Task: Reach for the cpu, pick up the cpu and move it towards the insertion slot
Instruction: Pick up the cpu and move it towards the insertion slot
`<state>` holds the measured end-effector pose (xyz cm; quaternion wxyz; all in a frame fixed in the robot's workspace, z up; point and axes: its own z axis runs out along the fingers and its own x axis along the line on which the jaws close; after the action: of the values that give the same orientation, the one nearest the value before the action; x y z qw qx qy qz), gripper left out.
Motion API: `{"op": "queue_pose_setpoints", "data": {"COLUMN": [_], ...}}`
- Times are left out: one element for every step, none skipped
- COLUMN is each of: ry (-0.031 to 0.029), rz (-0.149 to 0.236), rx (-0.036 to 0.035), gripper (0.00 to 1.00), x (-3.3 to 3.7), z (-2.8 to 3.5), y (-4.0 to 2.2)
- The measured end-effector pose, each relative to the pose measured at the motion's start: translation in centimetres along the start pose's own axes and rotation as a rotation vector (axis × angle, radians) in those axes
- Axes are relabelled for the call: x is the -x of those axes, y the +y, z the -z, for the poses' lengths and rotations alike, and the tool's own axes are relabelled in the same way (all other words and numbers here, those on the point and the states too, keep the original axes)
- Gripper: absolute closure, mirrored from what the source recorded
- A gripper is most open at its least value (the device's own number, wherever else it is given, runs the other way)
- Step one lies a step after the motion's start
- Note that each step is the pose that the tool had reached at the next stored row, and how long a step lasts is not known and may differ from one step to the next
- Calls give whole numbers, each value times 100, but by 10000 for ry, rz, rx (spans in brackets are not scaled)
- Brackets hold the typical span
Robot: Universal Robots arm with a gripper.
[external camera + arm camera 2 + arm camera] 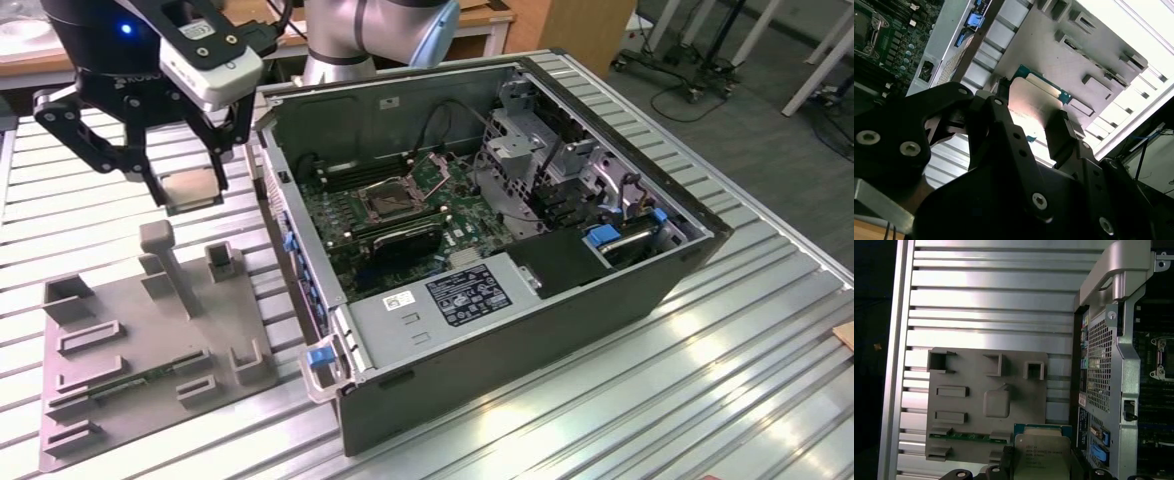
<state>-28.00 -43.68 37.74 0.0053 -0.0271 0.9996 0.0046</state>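
**Figure. Carry phase of the processor transfer.** The gripper (184, 180) has its 2 fingers closed on opposite edges of the cpu (191, 187). The chip hangs in the air above the grey plastic fixture (147, 330), just off the open computer case (534, 330) on the exterior view's left.

In the second wrist view the cpu (1034, 107) sits between the black fingers (1061, 132), with its green edge projecting beyond them. In the first wrist view the cpu (1041, 452) shows its metal lid over the fixture (969, 375).

The insertion slot (391, 200) lies on the green motherboard (461, 215) inside the case. It is well apart from the chip, and the case's near wall (278, 200) stands between them.

Judged from this, the step in hand is the transfer toward the socket. Done well, it calls for 4 things:
- a level chip
- enough height to clear the wall's rim
- a slow traverse, since the hold is on thin edges only
- the chip's square sides kept parallel to the socket frame

Whether the socket's retaining frame stands open is hard to tell from here.
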Motion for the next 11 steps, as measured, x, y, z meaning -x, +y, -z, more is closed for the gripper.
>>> {"op": "queue_pose_setpoints", "data": {"ry": [0,0,0,0,0,-1,1,0,0,-1,0], "rz": [0,0,0,0,0,0,0,0,0,0,0], "rx": [0,0,-1,0,0,1,0,0,0,0,0], "gripper": [46,46,46,46,46,46,46,46,46,46,46], "x": [6,12,19,26,33,41,48,55,63,72,80], "z": [0,0,0,0,0,-1,0,-1,0,-1,-1], "y": [0,-1,-1,-1,-2,-2,-3,-3,-3,-4,-4]}}
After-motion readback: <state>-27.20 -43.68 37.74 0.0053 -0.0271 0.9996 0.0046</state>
